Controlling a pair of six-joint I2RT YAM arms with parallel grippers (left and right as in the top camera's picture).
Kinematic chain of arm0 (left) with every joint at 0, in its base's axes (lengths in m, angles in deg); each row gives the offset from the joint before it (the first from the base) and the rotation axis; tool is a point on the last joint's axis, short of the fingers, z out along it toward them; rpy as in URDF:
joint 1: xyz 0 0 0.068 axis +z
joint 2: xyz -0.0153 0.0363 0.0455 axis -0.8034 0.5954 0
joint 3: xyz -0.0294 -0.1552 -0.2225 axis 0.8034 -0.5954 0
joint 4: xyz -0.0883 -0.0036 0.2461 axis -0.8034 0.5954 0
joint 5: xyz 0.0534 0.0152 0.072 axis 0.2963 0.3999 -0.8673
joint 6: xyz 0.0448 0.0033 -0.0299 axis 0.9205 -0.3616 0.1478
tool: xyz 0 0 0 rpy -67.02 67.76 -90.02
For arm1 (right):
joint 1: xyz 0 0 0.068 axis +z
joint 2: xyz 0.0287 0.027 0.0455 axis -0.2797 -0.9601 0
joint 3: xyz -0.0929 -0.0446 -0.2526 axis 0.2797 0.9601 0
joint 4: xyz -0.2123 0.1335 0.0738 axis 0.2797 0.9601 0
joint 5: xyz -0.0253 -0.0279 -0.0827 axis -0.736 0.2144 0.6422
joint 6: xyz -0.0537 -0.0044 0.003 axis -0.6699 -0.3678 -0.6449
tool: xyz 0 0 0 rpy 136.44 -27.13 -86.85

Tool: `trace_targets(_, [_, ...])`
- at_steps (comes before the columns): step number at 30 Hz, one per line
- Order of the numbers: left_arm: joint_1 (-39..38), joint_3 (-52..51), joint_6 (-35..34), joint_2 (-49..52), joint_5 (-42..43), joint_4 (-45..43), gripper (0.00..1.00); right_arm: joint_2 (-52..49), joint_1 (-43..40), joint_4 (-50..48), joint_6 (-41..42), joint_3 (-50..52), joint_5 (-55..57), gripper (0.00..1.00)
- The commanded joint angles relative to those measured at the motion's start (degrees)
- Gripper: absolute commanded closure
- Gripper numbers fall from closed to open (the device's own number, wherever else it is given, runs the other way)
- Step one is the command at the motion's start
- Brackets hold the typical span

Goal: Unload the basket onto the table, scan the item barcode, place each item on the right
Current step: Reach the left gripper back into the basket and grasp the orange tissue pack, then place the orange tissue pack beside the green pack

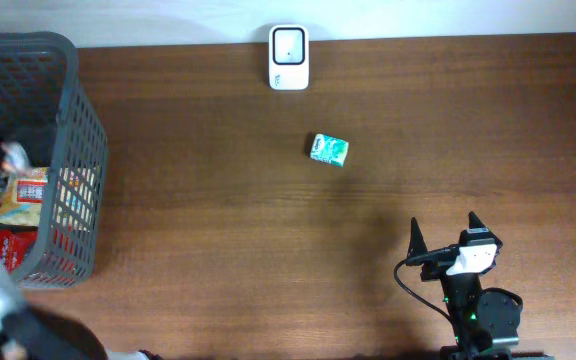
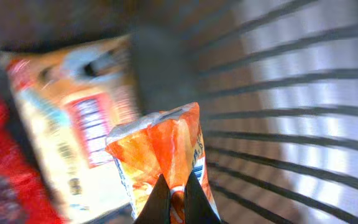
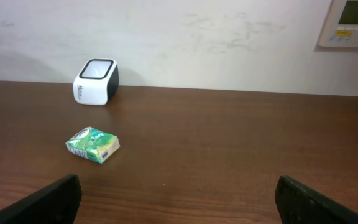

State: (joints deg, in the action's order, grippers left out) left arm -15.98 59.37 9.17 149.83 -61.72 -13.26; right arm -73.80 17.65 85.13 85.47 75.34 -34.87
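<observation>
Two grippers, two opposite postures. Left gripper point(image 2: 174, 183): clenched hard on the crimped top edge of an orange snack packet point(image 2: 163, 149), most likely for the sake of a flat seam to bite on. Down inside the dark mesh basket point(image 1: 73, 150) at the table's point(image 1: 218, 250) left end, beside a pale printed pack point(image 2: 73, 124) and a red pack point(image 2: 5, 155). Hence a pinch from above, with little room for any sideways approach.

Right gripper point(image 1: 444, 220): spread wide, grasping nothing, raised near the front edge and well apart from everything, probably to leave the middle free.

Against the far edge: white barcode scanner point(image 1: 289, 57), window tilted upward, so asking for a code turned down toward it. Between scanner and right gripper, nearer the scanner: small green packet point(image 1: 329, 149), flat on the wood, touched by neither arm.

Judging by the grip, picking stage only. Lifting clear of the basket wall and carrying across to the scanner not yet done. Cannot tell where the barcode sits on the orange wrapper; may call for a wrist turn over the window.

Main risk: thin foil slipping out of so narrow a pinch, or snagging on the mesh on the way up.
</observation>
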Motion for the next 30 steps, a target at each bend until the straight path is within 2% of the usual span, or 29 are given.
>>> trace_targets(1, [-2.4,1.5,0.2,-11.9,7.7,-1.0,1.00,0.3,-0.4,0.2,-0.3,0.5,0.3,0.02])
trace_targets(2, [-5.0,1.5,1.7,-15.0,7.7,-0.8,1.00,0.3,-0.4,0.2,-0.3,0.5,0.3,0.02])
trace_targets(4, [-12.2,1.5,10.3,-18.8,7.7,-1.3,1.00,0.3,-0.4,0.2,-0.3,0.5,0.3,0.02])
trace_targets(7, [-30.0,1.5,27.9,-21.3,7.6,-5.3,1.00,0.3,-0.4,0.2,-0.3,0.5,0.3,0.01])
trace_targets(11, [-46.8,1.0,37.2,-16.8,2.0,-4.8,1.00,0.3,-0.4,0.2,-0.3,0.5,0.3,0.02])
trace_targets(13, [-55.4,1.0,46.1,-9.7,0.7,-2.3,1.00,0.3,-0.4,0.2,-0.3,0.5,0.3,0.01])
trace_targets(17, [-66.6,1.0,46.9,7.7,-18.1,-2.9,1.00,0.3,-0.4,0.2,-0.3,0.5,0.3,0.01])
trace_targets(19, [-68.9,1.0,46.9,14.2,-23.1,-4.8,1.00,0.3,-0.4,0.2,-0.3,0.5,0.3,0.02])
trace_targets(22, [-70.8,1.0,46.9,23.1,-23.1,-8.6,1.00,0.3,-0.4,0.2,-0.3,0.5,0.3,0.02])
trace_targets(25, [-70.8,1.0,46.9,27.3,-23.1,-13.5,0.97,0.3,-0.4,0.2,-0.3,0.5,0.3,0.01])
trace_targets(26, [-70.8,1.0,45.2,28.7,-23.0,-15.5,0.94,0.3,-0.4,0.2,-0.3,0.5,0.3,0.02])
trace_targets(27, [-70.8,1.0,42.8,29.0,-22.8,-16.0,0.84,0.3,-0.4,0.2,-0.3,0.5,0.3,0.01])
trace_targets(29, [-71.4,1.0,40.1,29.1,-22.4,-16.7,0.38,0.3,-0.4,0.2,-0.3,0.5,0.3,0.02])
trace_targets(30, [-71.5,1.2,40.2,29.1,-22.6,-16.9,0.18,0.3,-0.4,0.2,-0.3,0.5,0.3,0.02])
